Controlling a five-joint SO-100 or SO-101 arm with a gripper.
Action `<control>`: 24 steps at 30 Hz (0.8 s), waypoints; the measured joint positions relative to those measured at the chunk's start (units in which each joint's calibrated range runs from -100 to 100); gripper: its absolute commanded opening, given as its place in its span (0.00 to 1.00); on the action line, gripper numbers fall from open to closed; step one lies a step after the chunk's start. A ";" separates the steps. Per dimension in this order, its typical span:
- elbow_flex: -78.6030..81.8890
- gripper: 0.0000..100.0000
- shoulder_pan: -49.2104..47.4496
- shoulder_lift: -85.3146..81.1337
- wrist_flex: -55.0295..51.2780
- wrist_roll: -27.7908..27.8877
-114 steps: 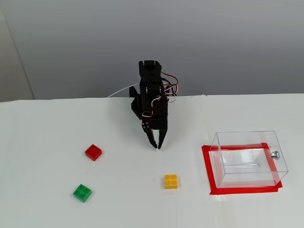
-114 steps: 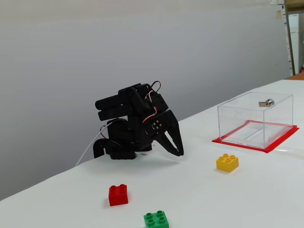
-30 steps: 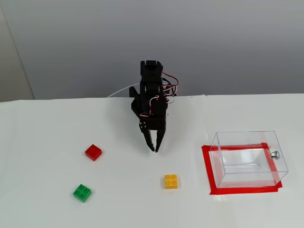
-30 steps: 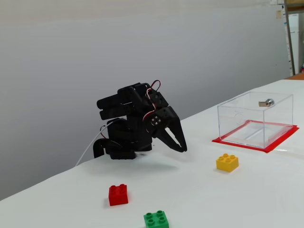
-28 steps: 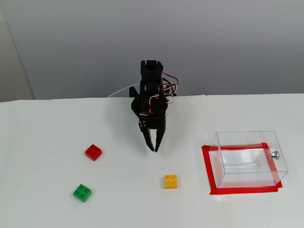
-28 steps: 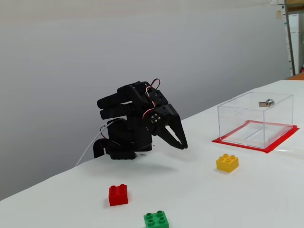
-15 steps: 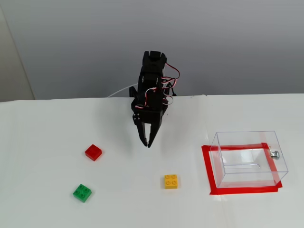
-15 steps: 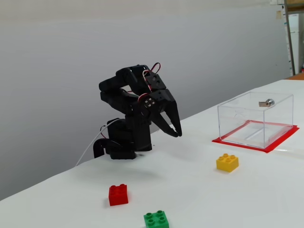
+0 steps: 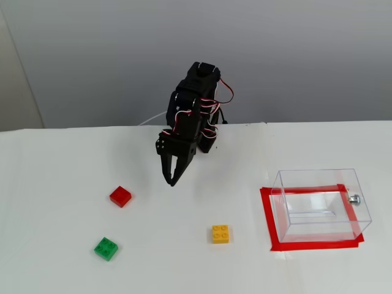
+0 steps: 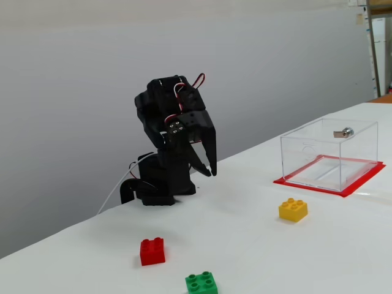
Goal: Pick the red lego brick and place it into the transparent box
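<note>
The red lego brick (image 9: 120, 196) lies on the white table, left of the arm; the other fixed view shows the brick (image 10: 152, 251) near the front, studs up. My gripper (image 9: 171, 182) hangs above the table, pointing down, to the right of the brick and clear of it. Its jaws meet at the tips with nothing between them, as the gripper (image 10: 211, 173) also shows from the side. The transparent box (image 9: 288, 211) stands open-topped at the right, with nothing in it; the box (image 10: 306, 144) carries a small silver knob (image 10: 345, 132).
A green brick (image 9: 106, 248) lies in front of the red one. A yellow brick (image 9: 220, 233) sits between the arm and the box. Red tape (image 9: 267, 220) outlines the box's footprint. The arm's black base (image 10: 156, 187) stands at the table's back edge.
The arm has lifted and swung its gripper leftward in the high fixed view, toward the red brick. The bricks and box have not moved.
</note>
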State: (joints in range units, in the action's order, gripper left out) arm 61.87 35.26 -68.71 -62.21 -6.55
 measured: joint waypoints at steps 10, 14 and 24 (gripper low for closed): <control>-6.53 0.02 13.89 8.54 -5.23 0.15; -8.91 0.02 19.23 14.04 -5.23 0.15; -10.15 0.02 26.07 27.57 8.74 2.20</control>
State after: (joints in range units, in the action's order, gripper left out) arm 51.72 61.32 -41.14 -53.47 -4.35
